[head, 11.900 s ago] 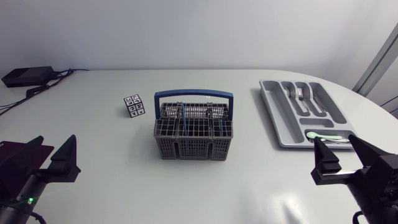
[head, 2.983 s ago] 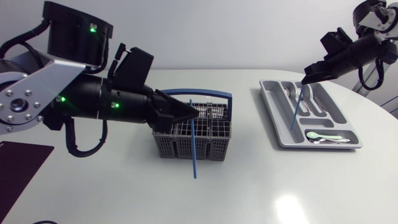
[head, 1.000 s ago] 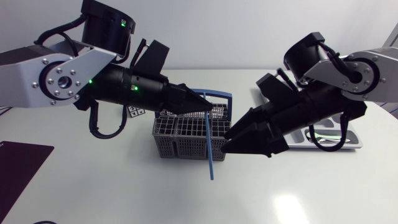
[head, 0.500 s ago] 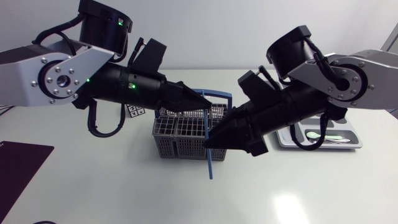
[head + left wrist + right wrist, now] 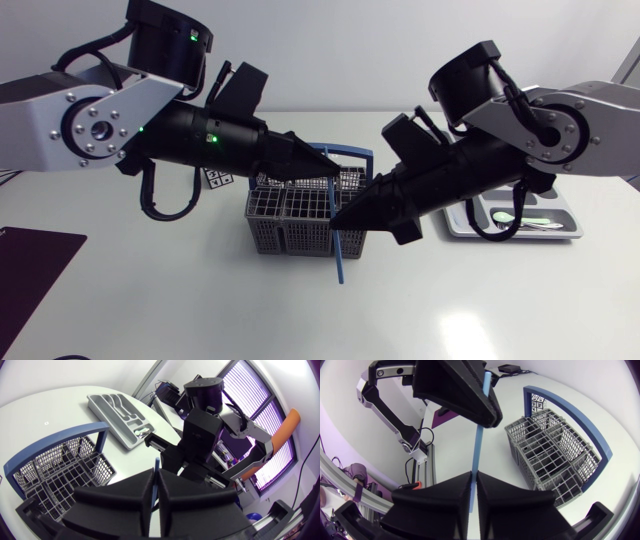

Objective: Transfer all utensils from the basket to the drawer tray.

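A long blue stick-like utensil hangs upright in front of the grey basket with its blue handle. My left gripper is shut on the utensil's upper part. My right gripper is shut on it just below. In the left wrist view the utensil runs out between the closed fingers of my left gripper, with the basket and the grey drawer tray beyond. In the right wrist view the utensil rises from my right gripper to the left gripper.
The drawer tray lies at the right, mostly behind my right arm, with a pale spoon in its near compartment. A marker cube stands left of the basket. A dark mat lies at the left front edge.
My right arm came in from the tray side, moved left to the blue utensil and closed its fingers on it below the left gripper. The left arm had already risen, moved to the basket and closed its gripper on the utensil.
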Robot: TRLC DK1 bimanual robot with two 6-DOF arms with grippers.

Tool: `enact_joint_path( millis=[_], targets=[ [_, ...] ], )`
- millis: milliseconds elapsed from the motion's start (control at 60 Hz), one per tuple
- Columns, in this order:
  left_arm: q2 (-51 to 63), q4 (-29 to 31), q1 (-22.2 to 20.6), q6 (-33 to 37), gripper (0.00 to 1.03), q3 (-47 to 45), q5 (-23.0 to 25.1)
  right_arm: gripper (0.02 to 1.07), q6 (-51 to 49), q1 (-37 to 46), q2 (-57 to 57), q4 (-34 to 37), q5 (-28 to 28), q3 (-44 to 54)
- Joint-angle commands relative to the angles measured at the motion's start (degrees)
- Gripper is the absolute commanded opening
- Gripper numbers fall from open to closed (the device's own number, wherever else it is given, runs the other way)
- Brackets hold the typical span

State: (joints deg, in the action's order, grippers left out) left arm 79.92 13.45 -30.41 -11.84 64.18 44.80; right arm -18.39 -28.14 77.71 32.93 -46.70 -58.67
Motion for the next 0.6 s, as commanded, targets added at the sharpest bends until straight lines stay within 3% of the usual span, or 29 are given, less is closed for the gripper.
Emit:
enact_joint_path(
  millis=[0,100,183,367,583],
  targets=[
    [-0.8,-1.2,0.7,-2.1,0.18,1.1,0.8,0.08,-1.1,-1.5,1.2,-0.4,-0.3,2.2],
    [-1.3,-1.7,1.0,-2.4,0.38,1.1,0.8,0.08,-1.2,-1.5,1.2,-0.4,-0.1,2.9],
    [-1.5,-1.8,1.1,-2.4,0.46,1.0,0.8,0.08,-1.4,-1.2,1.0,-0.4,-0.1,3.2],
    [-2.6,-1.1,1.6,-1.9,0.53,1.0,0.9,0.08,-1.6,1.9,-0.2,0.0,-0.1,3.5],
    [-4.7,2.3,6.0,-0.5,0.56,1.8,0.8,0.08,-5.3,11.4,-1.3,4.6,0.2,2.3]
  ],
)
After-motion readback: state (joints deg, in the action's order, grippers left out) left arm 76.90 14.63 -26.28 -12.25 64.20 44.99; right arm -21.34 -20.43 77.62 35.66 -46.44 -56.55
